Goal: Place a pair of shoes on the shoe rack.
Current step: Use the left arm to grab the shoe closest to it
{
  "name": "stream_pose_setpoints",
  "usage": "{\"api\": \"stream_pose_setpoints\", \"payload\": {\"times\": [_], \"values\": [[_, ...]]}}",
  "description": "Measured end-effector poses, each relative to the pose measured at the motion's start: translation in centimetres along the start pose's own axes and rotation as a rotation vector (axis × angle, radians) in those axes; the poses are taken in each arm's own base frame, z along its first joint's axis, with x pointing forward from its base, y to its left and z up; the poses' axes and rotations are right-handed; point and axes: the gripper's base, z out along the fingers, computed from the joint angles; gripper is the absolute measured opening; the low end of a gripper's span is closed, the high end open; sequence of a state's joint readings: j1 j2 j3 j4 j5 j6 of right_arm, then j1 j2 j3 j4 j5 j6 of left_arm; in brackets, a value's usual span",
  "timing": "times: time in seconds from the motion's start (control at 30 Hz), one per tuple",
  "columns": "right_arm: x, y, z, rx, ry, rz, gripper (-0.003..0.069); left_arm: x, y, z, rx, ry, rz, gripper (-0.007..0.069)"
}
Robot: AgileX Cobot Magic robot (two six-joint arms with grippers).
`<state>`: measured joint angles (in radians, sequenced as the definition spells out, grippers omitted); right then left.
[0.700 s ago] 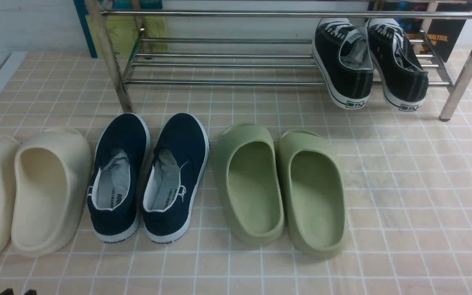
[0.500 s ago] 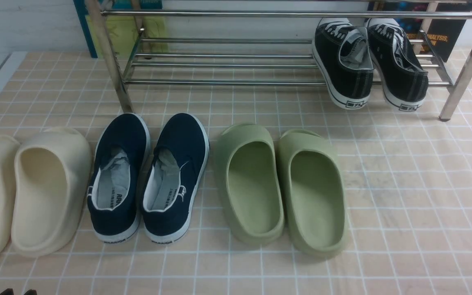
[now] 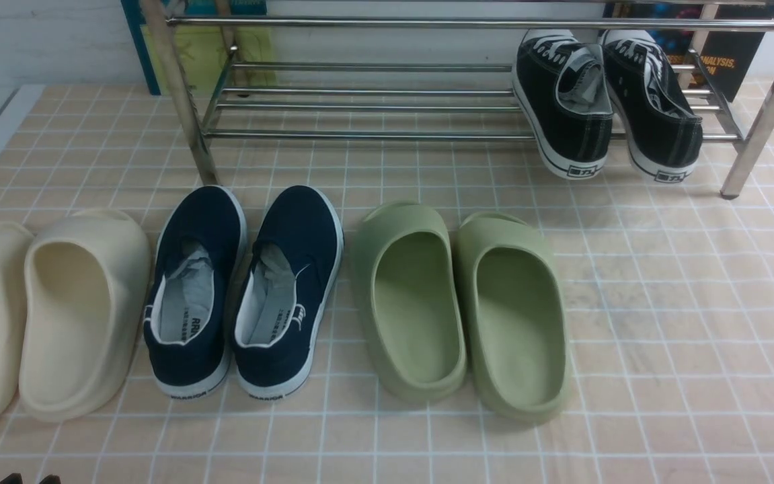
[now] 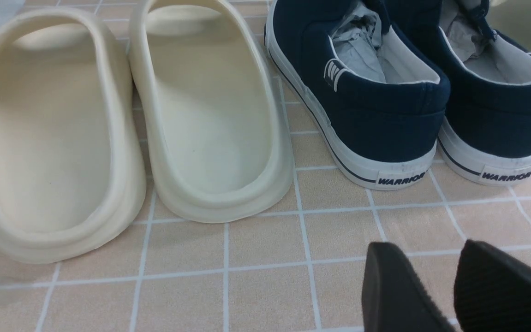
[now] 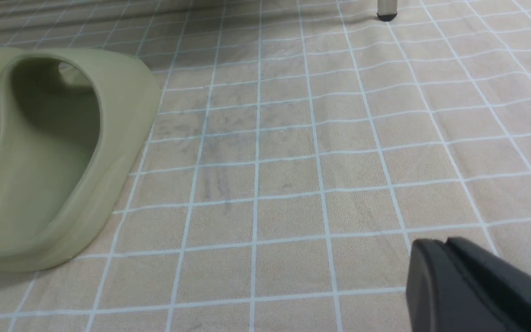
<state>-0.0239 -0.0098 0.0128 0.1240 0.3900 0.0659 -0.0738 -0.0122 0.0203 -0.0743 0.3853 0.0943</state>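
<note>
Left wrist view: left gripper has its fingers spread with nothing between them, low over the floor just behind the navy heels, not touching. Right wrist view: right gripper has its fingers pressed together, empty, over bare tile, apart from the green slippers.

Counts:
- 2 navy shoes
- 2 cream slippers
- 2 green slippers
- 2 black sneakers
- 1 shoe rack

Navy shoes sit side by side on the floor between the cream and green pairs, toes toward the rack's left front leg, not on the rack. Sneakers are at the right end of the lower shelf, heels overhanging the front bar. Floor is a beige tile pattern with white grid lines; white wall behind. Outer cream slipper is cut off at the frame edge, rack top is cropped, and of the arms only the fingertips show.
</note>
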Motion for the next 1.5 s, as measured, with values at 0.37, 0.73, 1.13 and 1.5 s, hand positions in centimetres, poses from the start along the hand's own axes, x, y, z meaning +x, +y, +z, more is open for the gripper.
{"api": "stream_pose_setpoints", "payload": {"times": [0.37, 0.73, 1.13, 1.5], "values": [[0.0, 0.0, 0.0, 0.0, 0.0, 0.0, 0.005, 0.0, 0.0, 0.0, 0.0, 0.0, 0.0, 0.024], [0.0, 0.0, 0.0, 0.0, 0.0, 0.0, 0.0063, 0.0, 0.0, 0.0, 0.0, 0.0, 0.0, 0.024], [0.0, 0.0, 0.0, 0.0, 0.0, 0.0, 0.0065, 0.0, 0.0, 0.0, -0.001, 0.0, 0.003, 0.024], [0.0, 0.0, 0.0, 0.0, 0.0, 0.0, 0.0074, -3.1, 0.3, -0.5, -0.04, -0.374, 0.019, 0.024]]}}
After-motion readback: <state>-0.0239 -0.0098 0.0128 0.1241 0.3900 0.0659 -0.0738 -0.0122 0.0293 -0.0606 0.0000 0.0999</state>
